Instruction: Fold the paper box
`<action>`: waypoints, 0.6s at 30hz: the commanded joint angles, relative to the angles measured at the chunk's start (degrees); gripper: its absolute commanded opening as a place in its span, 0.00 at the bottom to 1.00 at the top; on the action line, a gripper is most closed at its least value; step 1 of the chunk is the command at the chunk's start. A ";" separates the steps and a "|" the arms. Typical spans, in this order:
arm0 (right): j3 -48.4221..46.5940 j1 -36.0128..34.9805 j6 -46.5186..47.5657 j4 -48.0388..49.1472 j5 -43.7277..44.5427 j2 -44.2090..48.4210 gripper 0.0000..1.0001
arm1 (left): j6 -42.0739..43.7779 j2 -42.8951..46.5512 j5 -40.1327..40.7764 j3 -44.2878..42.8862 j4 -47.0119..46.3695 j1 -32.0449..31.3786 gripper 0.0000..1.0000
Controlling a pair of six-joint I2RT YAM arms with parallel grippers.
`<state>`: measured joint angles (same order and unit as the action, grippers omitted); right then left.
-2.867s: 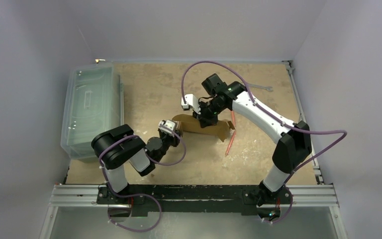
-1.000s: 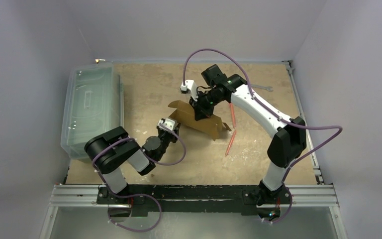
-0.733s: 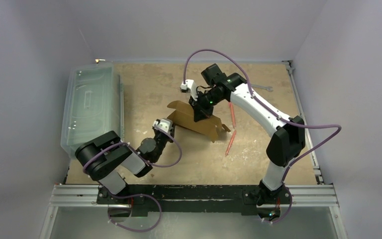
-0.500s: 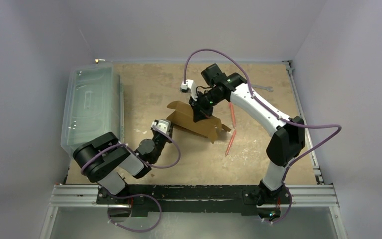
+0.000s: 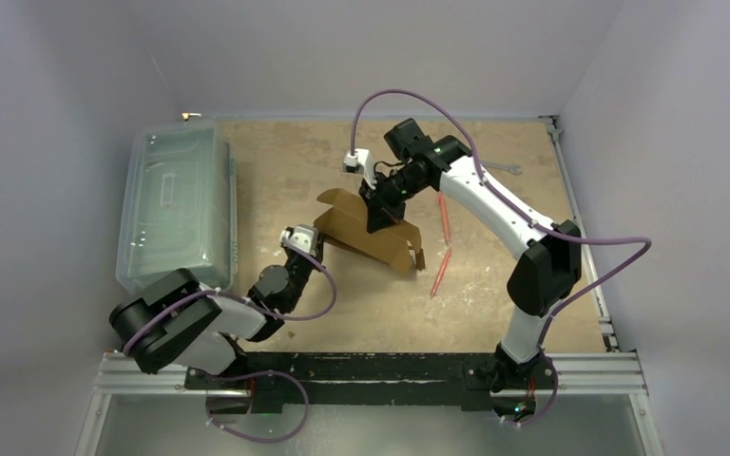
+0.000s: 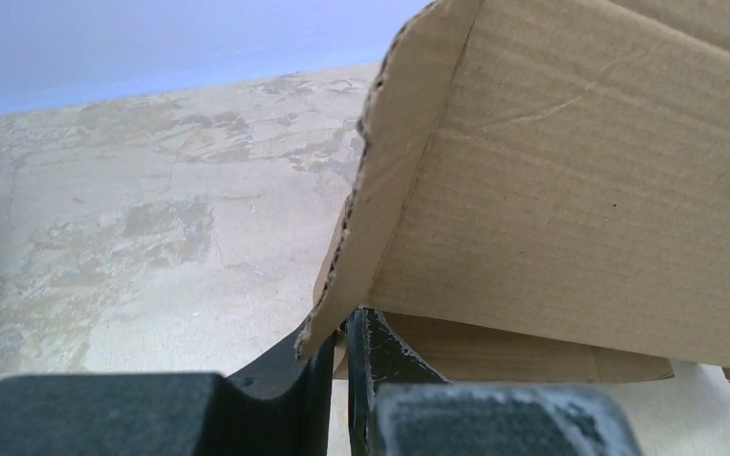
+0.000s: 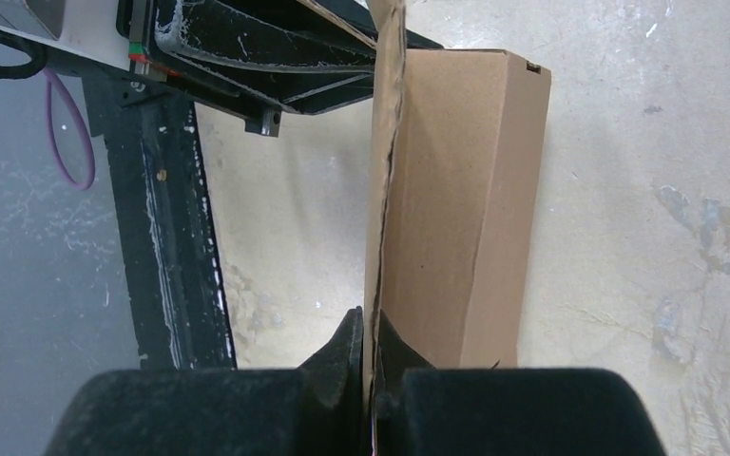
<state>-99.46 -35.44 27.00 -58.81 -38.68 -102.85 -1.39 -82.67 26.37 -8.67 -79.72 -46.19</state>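
The paper box [image 5: 361, 234] is brown corrugated cardboard, partly folded, held tilted above the table's middle between both arms. My left gripper [image 5: 316, 245] is shut on the lower corner of its left flap; in the left wrist view the fingers [image 6: 323, 366] pinch that flap's edge [image 6: 350, 347] and the box's inner panel [image 6: 570, 190] fills the right. My right gripper [image 5: 378, 218] is shut on the box's upper panel from the far side. In the right wrist view the jaws [image 7: 372, 347] clamp a thin upright panel edge, with a folded wall [image 7: 456, 190] beyond.
A large clear plastic bin [image 5: 176, 214] stands along the left side. Two thin red sticks [image 5: 440, 271] lie on the table right of the box. A grey metal piece [image 5: 499, 168] lies at the back right. The black frame rail [image 5: 361, 366] runs along the near edge.
The left arm has risen and shifted slightly left, still holding the flap. The box has turned and shifted left with it, its right end drawing in. The right gripper keeps its hold.
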 commanded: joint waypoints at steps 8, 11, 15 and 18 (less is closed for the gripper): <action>-2.30 -0.16 2.85 -1.40 4.72 0.31 0.37 | -11.20 10.35 -5.60 -8.22 24.57 0.07 0.00; -1.18 0.07 2.81 0.27 6.06 1.64 0.47 | -13.69 11.86 -7.02 -9.88 30.56 0.22 0.00; -0.53 1.63 2.79 1.26 5.75 3.47 0.56 | -16.61 14.08 -9.57 -11.37 37.62 0.59 0.00; -0.07 3.53 3.06 1.86 4.74 4.73 0.68 | -18.22 15.79 -11.79 -12.79 43.82 0.80 0.00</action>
<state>-99.92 -34.20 29.15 -59.18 -33.54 -102.32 -14.52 -69.91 19.33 -17.78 -43.24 -45.82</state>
